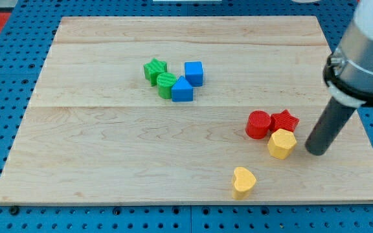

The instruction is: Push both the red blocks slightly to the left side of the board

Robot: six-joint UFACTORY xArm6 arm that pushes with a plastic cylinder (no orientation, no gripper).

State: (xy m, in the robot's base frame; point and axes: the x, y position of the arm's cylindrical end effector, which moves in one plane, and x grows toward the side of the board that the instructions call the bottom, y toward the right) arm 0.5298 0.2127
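A red round block point(258, 124) and a red star block point(285, 120) sit touching each other at the board's lower right. A yellow hexagonal block point(282, 143) rests just below them, touching the star. My tip point(316, 151) is on the board to the right of the yellow block and below-right of the red star, a small gap away from both. The rod slants up to the arm's body at the view's right edge.
A yellow heart block point(243, 182) lies near the board's bottom edge. A cluster of a green star point(155, 68), a green round block point(166, 85), a blue cube point(193, 73) and a blue triangular block point(182, 90) sits at upper centre. The wooden board point(109, 149) lies on blue pegboard.
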